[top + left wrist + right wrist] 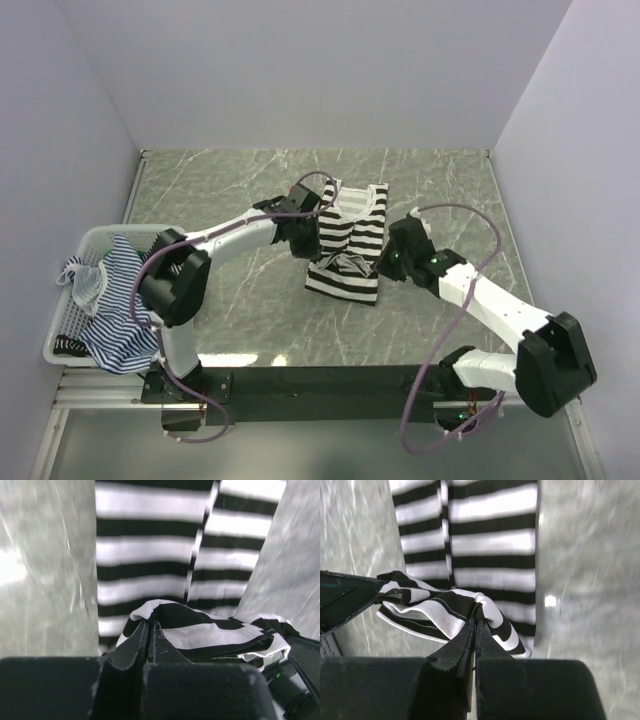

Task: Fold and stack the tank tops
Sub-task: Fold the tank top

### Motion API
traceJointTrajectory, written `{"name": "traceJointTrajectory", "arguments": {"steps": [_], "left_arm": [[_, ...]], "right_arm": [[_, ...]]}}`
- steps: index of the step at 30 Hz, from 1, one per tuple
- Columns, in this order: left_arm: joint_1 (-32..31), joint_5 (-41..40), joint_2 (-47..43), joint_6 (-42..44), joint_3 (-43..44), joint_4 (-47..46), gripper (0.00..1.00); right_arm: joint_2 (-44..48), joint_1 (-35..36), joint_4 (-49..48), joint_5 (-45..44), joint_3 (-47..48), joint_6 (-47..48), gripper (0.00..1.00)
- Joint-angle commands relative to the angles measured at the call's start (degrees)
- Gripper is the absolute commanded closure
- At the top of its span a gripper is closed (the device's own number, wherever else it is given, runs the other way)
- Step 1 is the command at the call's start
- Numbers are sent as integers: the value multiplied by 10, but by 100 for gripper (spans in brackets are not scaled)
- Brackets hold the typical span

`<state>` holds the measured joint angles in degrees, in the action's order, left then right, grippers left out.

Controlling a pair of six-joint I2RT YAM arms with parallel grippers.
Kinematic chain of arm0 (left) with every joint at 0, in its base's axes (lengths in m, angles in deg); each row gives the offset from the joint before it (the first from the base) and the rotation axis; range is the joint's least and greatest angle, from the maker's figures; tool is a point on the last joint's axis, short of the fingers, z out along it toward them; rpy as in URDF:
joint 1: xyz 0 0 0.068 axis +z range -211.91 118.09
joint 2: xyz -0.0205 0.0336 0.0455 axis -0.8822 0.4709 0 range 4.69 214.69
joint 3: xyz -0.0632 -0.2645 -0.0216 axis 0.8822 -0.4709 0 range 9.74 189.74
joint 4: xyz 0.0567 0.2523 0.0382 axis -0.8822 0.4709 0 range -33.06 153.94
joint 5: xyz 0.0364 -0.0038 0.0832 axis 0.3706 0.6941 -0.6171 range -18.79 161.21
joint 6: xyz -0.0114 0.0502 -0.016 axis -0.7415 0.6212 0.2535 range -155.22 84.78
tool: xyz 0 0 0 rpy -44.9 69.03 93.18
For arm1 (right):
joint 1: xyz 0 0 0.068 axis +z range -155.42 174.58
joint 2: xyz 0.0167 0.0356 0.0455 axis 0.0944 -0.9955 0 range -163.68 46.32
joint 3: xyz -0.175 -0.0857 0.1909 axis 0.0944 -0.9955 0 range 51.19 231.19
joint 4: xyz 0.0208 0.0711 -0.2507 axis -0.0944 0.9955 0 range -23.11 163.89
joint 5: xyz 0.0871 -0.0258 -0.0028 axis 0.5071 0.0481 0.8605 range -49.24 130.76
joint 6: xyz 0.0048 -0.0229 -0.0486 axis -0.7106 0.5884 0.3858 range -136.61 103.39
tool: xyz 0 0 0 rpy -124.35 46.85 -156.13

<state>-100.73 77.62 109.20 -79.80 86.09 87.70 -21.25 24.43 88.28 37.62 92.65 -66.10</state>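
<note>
Grey marble table (220, 180) bore black-and-white tank top (350, 232), edges partly hidden by arms. Left gripper (150, 628) and right gripper (474, 625) each clamped its bunched fabric.

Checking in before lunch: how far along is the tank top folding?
Partway: the black-and-white tank top looks folded inward at its sides. In hand: left gripper and right gripper pinch its bunched lower edge. Left: blue-striped tops in the basket; nothing stacked.

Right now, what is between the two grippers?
Only the bunched edge of the black-and-white top. It runs from the left gripper to the right gripper, and each is shut on it. Both wrist views show this.
</note>
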Motion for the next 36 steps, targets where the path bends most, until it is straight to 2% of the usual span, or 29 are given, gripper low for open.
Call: {"name": "traceJointTrajectory", "arguments": {"steps": [1, 10, 15, 16, 17, 19, 20, 23, 26, 31, 34, 36], "left_arm": [[18, 19, 36, 21, 74, -4, 99], [56, 33, 139, 34, 204, 21, 99], [75, 44, 181, 31, 224, 7, 99], [78, 45, 184, 29, 225, 1, 97], [83, 44, 191, 28, 226, -4, 86], [87, 51, 191, 29, 223, -18, 72], [89, 48, 186, 28, 220, -25, 61], [94, 46, 146, 28, 203, -66, 47], [99, 33, 120, 27, 211, -65, 44], [99, -7, 57, 11, 172, -61, 49], [96, 10, 7, -16, 106, -92, 58], [77, 12, -19, -42, 58, -105, 69]], "right_arm": [[-37, -35, -44, 22, 56, 56, 100], [-153, -102, -73, 55, 124, 84, 100], [-223, -117, -98, 74, 150, 90, 100], [-235, -121, -98, 75, 156, 91, 93], [-251, -124, -99, 81, 161, 93, 86], [-258, -128, -106, 83, 168, 93, 72], [-255, -131, -108, 82, 168, 94, 63], [-244, -136, -98, 68, 180, 99, 55], [-232, -136, -77, 52, 206, 106, 54], [-209, -138, -56, 22, 222, 119, 53], [-188, -128, -58, 25, 213, 127, 54], [-192, -115, -55, 22, 216, 133, 55]]}}
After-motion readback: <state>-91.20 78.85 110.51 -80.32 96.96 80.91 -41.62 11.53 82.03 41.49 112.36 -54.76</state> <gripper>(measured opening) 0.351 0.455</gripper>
